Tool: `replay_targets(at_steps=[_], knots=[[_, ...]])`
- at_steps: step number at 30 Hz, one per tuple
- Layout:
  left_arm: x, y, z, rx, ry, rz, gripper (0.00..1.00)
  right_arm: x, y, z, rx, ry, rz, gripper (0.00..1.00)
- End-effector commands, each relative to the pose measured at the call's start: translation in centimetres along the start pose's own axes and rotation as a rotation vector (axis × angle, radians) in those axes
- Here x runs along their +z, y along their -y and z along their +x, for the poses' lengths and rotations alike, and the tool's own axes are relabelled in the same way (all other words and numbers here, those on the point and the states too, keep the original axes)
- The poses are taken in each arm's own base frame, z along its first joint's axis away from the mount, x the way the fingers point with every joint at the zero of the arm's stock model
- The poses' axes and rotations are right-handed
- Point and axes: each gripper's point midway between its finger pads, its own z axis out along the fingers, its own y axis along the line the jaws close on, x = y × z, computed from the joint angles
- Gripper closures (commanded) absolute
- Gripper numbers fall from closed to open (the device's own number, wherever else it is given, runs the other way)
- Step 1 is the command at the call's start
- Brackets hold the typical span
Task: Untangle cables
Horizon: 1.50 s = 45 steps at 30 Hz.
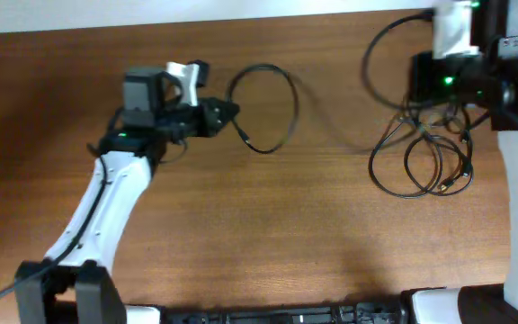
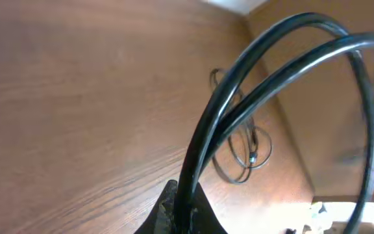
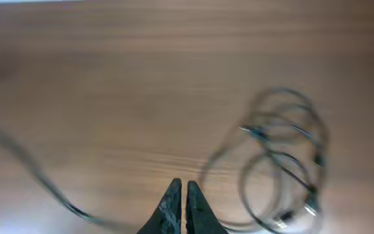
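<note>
My left gripper (image 1: 227, 112) is shut on a looped black cable (image 1: 272, 106) and holds it at the table's upper middle. In the left wrist view the cable (image 2: 252, 84) rises from between the shut jaws (image 2: 186, 211) as two strands. A loose tangle of thin black cables (image 1: 425, 157) with small plug ends lies at the right; it shows far off in the left wrist view (image 2: 242, 146) and in the right wrist view (image 3: 284, 162). My right gripper (image 3: 186, 201) is shut and empty, above the table near the tangle.
The wooden table (image 1: 241, 225) fills the view. A thicker black arm wire (image 1: 380, 54) loops by the right gripper at the top right. A blurred cable strand (image 3: 31, 172) crosses the right wrist view at lower left.
</note>
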Motion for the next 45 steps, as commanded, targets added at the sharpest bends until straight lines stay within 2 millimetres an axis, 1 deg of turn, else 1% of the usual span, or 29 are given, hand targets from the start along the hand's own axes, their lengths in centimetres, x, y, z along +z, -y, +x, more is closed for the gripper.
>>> replay_targets(at_steps=[1, 3, 5, 6, 7, 8, 11, 13, 14, 15, 16, 19, 21, 24, 25, 26, 27, 28, 29, 35, 37, 38, 39, 40, 41, 42, 43, 44, 45], knots=[[-5.4, 2.7, -2.0, 0.017, 0.048, 0.222, 0.90, -1.2, 6.4, 0.1, 0.176, 0.021, 0.251, 0.96], [-6.7, 2.3, -2.4, 0.004, 0.064, 0.250, 0.91, -1.1, 6.2, 0.2, 0.180, 0.017, 0.237, 0.96], [-6.7, 2.8, -2.2, 0.006, 0.051, 0.279, 0.97, -0.6, 2.0, -0.1, 0.109, 0.008, -0.009, 0.96], [-6.5, 3.1, -2.0, 0.011, 0.043, 0.286, 0.97, -0.6, -0.8, 0.0, 0.040, -0.001, -0.176, 0.93], [-6.0, 3.7, -1.7, 0.022, 0.030, 0.298, 0.98, -0.8, -3.4, 0.4, -0.017, -0.016, -0.338, 0.75], [-5.7, 4.1, -1.5, 0.030, 0.023, 0.306, 0.98, -0.4, -4.0, 0.6, -0.014, -0.038, -0.379, 0.70], [-5.1, 5.0, -1.0, 0.040, 0.000, 0.325, 0.98, 1.8, -6.5, 1.4, 0.033, -0.145, -0.558, 0.71], [-4.4, 6.1, -0.5, 0.063, -0.021, 0.348, 0.99, 3.7, -9.1, 1.9, 0.030, -0.222, -0.662, 0.56], [-4.1, 7.0, -0.4, 0.092, -0.026, 0.374, 1.00, 4.9, -10.5, 2.4, 0.033, -0.271, -0.709, 0.42], [-4.1, 7.9, -0.3, 0.121, -0.031, 0.414, 1.00, 5.9, -12.0, 2.7, 0.041, -0.311, -0.779, 0.39], [-4.4, 10.0, 0.0, 0.189, -0.045, 0.506, 1.00, 7.2, -13.8, 2.9, 0.051, -0.349, -0.867, 0.37], [-4.2, 11.5, 0.3, 0.262, -0.047, 0.554, 1.00, 8.8, -16.7, 2.5, 0.118, -0.404, -1.029, 0.37], [-3.9, 12.0, 0.7, 0.300, -0.048, 0.563, 1.00, 9.8, -17.5, 2.3, 0.167, -0.432, -1.028, 0.36], [-2.9, 12.6, 1.3, 0.332, -0.054, 0.553, 1.00, 10.2, -18.2, 1.2, 0.218, -0.425, -1.025, 0.37], [-2.9, 12.7, 1.4, 0.332, -0.057, 0.556, 1.00, 10.3, -18.3, 1.0, 0.239, -0.427, -1.021, 0.42], [-2.8, 12.8, 1.5, 0.334, -0.059, 0.558, 1.00, 10.3, -18.3, 1.0, 0.254, -0.436, -1.019, 0.50], [-2.7, 12.9, 1.5, 0.335, -0.061, 0.558, 1.00, 10.2, -18.5, 1.1, 0.250, -0.439, -1.021, 0.63], [-2.6, 12.8, 1.5, 0.338, -0.057, 0.549, 1.00, 10.2, -18.9, 1.2, 0.253, -0.450, -1.022, 0.79], [-2.4, 12.7, 1.4, 0.338, -0.053, 0.537, 1.00, 10.1, -19.3, 1.4, 0.254, -0.459, -1.024, 0.82], [-2.3, 12.4, 1.2, 0.336, -0.044, 0.517, 1.00, 9.5, -20.9, 2.6, 0.236, -0.507, -1.033, 0.79], [-2.2, 12.4, 1.2, 0.336, -0.044, 0.516, 1.00, 9.5, -20.8, 2.7, 0.240, -0.513, -1.032, 0.79], [-2.2, 12.4, 1.2, 0.336, -0.043, 0.513, 1.00, 9.5, -20.8, 2.8, 0.246, -0.523, -1.028, 0.90], [-2.2, 12.3, 1.1, 0.336, -0.041, 0.509, 1.00, 9.5, -20.8, 2.9, 0.247, -0.525, -1.028, 0.96], [-2.1, 12.1, 1.0, 0.333, -0.036, 0.494, 1.00, 9.6, -20.7, 2.9, 0.246, -0.522, -1.018, 0.96], [-1.5, 10.9, 0.7, 0.306, -0.023, 0.419, 0.82, 11.5, -19.4, 3.3, 0.219, -0.497, -0.887, 0.96], [-0.7, 8.5, 0.3, 0.251, -0.008, 0.281, 0.75, 13.6, -17.3, 4.1, 0.202, -0.488, -0.709, 0.96], [-0.4, 6.6, 0.1, 0.216, 0.001, 0.179, 0.75, 14.9, -15.4, 4.7, 0.182, -0.483, -0.570, 0.96], [-0.2, 2.7, 0.2, 0.148, 0.008, -0.028, 0.76, 16.2, -12.8, 5.6, 0.125, -0.478, -0.402, 0.96], [-1.1, -1.9, 1.0, 0.076, -0.006, -0.266, 0.76, 16.7, -10.2, 6.2, 0.070, -0.481, -0.259, 0.96]])
